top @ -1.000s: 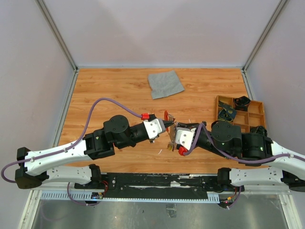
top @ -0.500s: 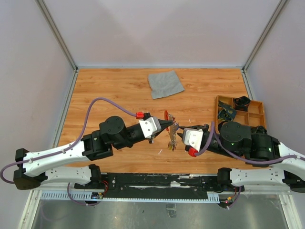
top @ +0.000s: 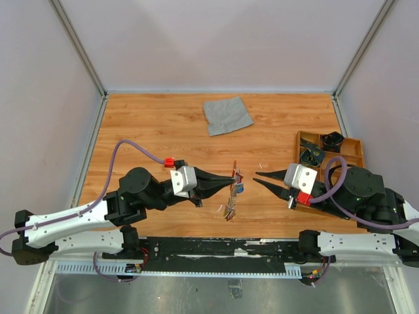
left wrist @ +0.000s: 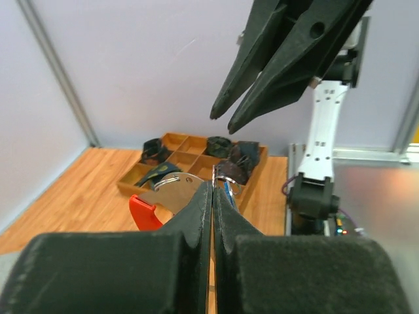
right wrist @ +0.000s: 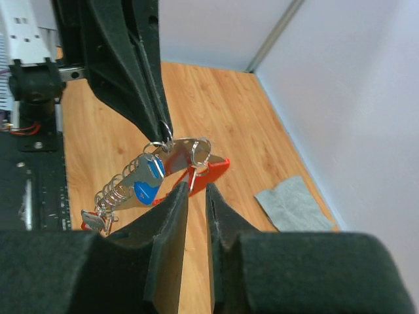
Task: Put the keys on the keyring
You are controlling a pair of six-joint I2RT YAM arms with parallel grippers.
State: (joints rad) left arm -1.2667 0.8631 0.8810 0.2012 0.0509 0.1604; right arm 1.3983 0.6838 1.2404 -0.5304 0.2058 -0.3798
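Right gripper (top: 255, 178): is now standing well clear of the keyring (top: 234, 174), having backed off rightward; fingers are sitting slightly parted, gripping nothing; probably regrouping between threading attempts. Left gripper (top: 228, 178): is pinching shut on the keyring, holding it above the table (top: 157, 131); keys (top: 239, 188) and chain (top: 229, 206) are dangling beneath.

**No legible writing**

No text, label, brand, number or sign can be read in the overhead view or in either wrist view. The keys (right wrist: 145, 184) are too small and too blurred for any marking on them to be made out.
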